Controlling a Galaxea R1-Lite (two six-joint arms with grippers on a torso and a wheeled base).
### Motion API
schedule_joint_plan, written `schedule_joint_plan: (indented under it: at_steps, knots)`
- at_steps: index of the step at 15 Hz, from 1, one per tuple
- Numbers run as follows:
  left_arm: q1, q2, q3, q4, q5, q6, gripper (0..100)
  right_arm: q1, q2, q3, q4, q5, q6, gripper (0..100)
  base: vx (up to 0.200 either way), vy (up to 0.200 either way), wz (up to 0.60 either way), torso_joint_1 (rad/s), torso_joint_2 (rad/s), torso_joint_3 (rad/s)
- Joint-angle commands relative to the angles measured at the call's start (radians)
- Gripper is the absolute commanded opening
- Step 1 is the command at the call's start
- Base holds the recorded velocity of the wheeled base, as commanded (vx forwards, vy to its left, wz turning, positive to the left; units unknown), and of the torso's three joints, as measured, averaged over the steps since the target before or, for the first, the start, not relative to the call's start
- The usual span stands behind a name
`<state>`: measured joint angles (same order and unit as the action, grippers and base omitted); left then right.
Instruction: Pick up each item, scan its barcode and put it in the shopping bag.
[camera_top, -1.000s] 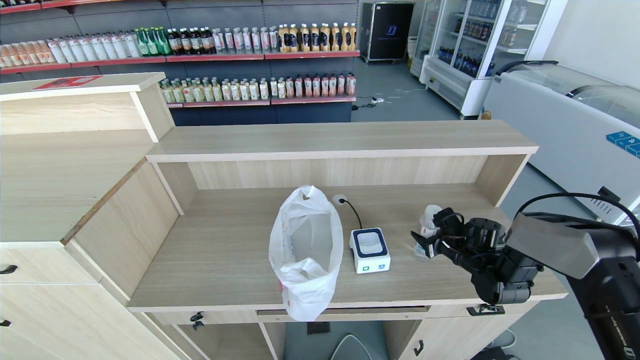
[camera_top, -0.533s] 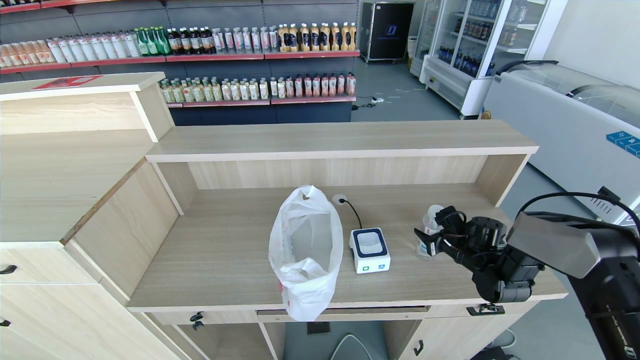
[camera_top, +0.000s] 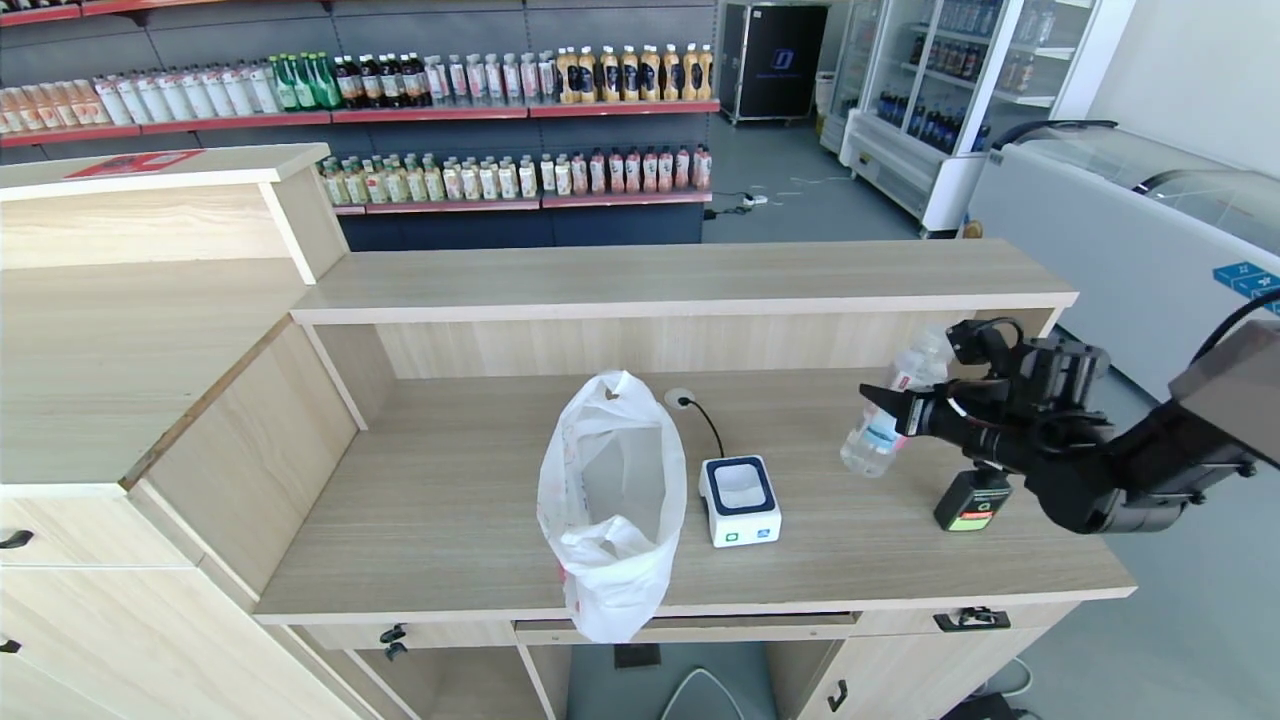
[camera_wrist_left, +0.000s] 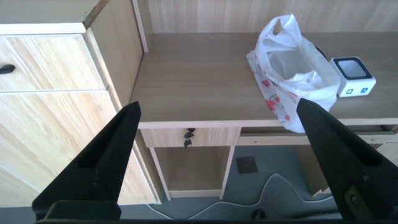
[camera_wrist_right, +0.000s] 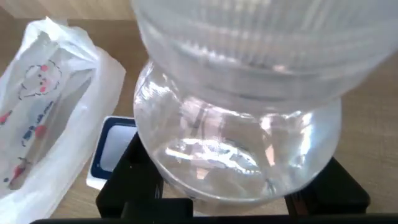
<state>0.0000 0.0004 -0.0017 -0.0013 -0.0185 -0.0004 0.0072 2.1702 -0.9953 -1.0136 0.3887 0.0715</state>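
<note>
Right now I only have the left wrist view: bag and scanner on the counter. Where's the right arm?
Observer: The right gripper is shut on a clear bottle, held tilted above the counter, right of the scanner.
Operator: Over the scanner window?
Observer: No, off to its side; the right wrist view has the scanner to the left of the bottle.
Operator: Anything left to pick?
Observer: One small dark item stands on the counter near its right end.
</note>
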Motion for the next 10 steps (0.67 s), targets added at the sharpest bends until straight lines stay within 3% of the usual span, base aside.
schedule_joint_plan:
  at_steps: [1, 4, 7, 10]
  knots:
    - [0.0, 0.0, 0.0, 0.0, 0.0, 0.0, 100, -0.108, -0.472, 0.05, 0.32, 0.222, 0.162, 0, 0.0, 0.0, 0.0, 0.0, 0.0, 0.0]
    - [0.0, 0.0, 0.0, 0.0, 0.0, -0.001, 100, -0.151, -0.613, 0.092, 0.372, 0.453, 0.314, 0, 0.0, 0.0, 0.0, 0.0, 0.0, 0.0]
    - [0.0, 0.0, 0.0, 0.0, 0.0, -0.001, 100, -0.145, -0.704, 0.17, 0.368, 0.661, 0.329, 0, 0.0, 0.0, 0.0, 0.0, 0.0, 0.0]
    - [0.0, 0.0, 0.0, 0.0, 0.0, -0.001, 100, -0.089, -0.759, 0.196, 0.369, 0.742, 0.335, 0, 0.0, 0.0, 0.0, 0.0, 0.0, 0.0]
